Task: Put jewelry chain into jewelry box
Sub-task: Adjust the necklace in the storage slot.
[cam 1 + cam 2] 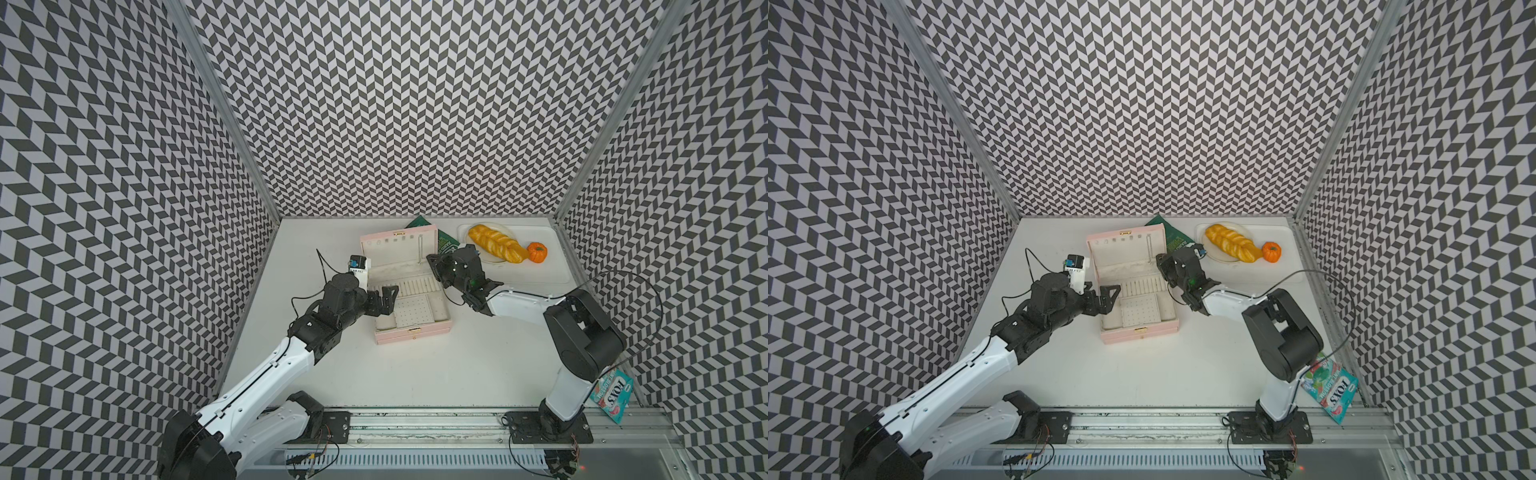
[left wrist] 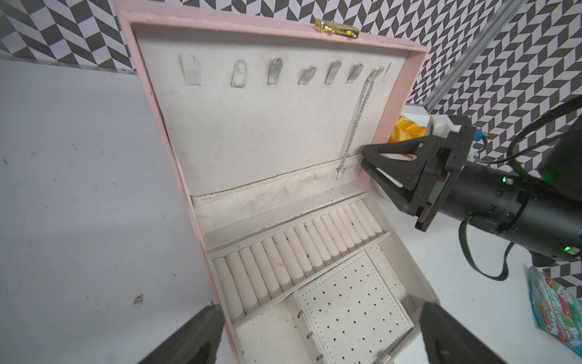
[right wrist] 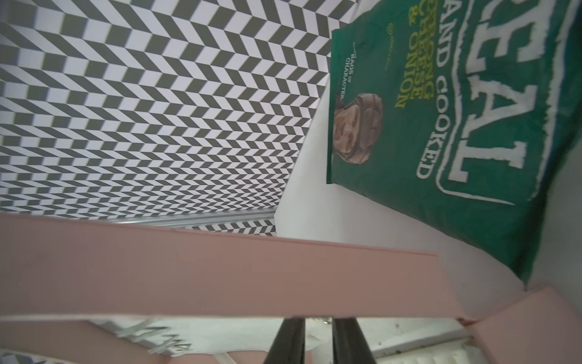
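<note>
Count of items: one jewelry box (image 1: 411, 336), one jewelry chain (image 2: 356, 123), two arms, one green crisp bag (image 3: 441, 126), one braided bread loaf (image 1: 496, 243), one small orange pumpkin (image 1: 537, 252), one plate (image 1: 465, 230) on one white tray (image 1: 557, 266), and one teal sweet packet (image 1: 613, 392). The box is pale pink and stands open on the white table (image 1: 374, 374), lid raised toward the back wall. Two gold clasp parts show: one on the lid's edge (image 2: 337, 28) and one on the front wall (image 1: 414, 331). Inside the lid I count eight hook tabs, the last only a sliver. The chain hangs from the seventh, doubled, and runs straight down the cream lining, with its small pale pendant (image 2: 341, 173) lying at the pocket's seam. The base holds one row of ring rolls (image 2: 296, 255), too closely packed for a firm count, and one dotted earring panel (image 2: 352, 302). The right gripper (image 2: 365, 159) sits at the lid's side edge, just beside the pendant. Its jaws are parted by a narrow gap with nothing between them, and the right wrist view shows cream lining through that gap. The left gripper (image 2: 321, 307) is spread wide, holds nothing, and hovers over the base on the box's left side. Legible writing on the bag: "REAL", "HAND COOKED", "STRONG CHEESE & ONION", "BAGS OF CHARACTER". On the packet: "FOX'S"; the smaller print is too blurred to read.
</note>
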### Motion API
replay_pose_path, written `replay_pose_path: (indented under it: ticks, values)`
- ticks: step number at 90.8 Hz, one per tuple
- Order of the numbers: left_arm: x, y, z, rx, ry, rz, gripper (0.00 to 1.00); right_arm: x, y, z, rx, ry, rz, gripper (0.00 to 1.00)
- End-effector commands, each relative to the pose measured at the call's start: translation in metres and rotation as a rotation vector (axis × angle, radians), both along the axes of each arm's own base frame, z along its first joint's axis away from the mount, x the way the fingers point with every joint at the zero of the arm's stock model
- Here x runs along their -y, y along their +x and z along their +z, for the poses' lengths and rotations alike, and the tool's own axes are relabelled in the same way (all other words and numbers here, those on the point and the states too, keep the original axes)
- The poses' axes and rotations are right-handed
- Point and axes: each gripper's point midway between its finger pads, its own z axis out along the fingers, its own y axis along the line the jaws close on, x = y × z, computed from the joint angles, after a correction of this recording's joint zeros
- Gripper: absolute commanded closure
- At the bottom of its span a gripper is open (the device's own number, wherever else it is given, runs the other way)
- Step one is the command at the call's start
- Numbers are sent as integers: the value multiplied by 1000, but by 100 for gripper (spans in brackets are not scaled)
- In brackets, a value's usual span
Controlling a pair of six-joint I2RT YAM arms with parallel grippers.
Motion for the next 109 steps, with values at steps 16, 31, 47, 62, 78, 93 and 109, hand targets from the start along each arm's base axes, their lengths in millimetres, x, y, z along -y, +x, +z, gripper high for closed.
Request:
replay_pose_path:
  ticks: [16, 31, 47, 62, 78, 93, 109]
  values:
    - [4, 2, 16, 36, -2, -12, 0, -3, 16, -8, -22, -11, -8, 79]
    - [2, 2, 16, 37, 4, -8, 0, -3, 14, -12, -33, -14, 4, 79]
    - [2, 3, 16, 41, 7, -2, 0, -1, 13, 0, -1, -27, 6, 79]
    - [1, 3, 16, 39, 8, 0, 0, 2, 9, 9, 1, -30, 6, 79]
    - [1, 3, 16, 40, 9, 1, 0, 5, 1, 4, -21, -20, 7, 80]
    - [1, 3, 16, 38, 6, 0, 0, 6, 1, -3, -33, -17, 5, 80]
    - [2, 3, 17, 39, 6, -4, 0, 5, 8, -5, -32, -23, 1, 80]
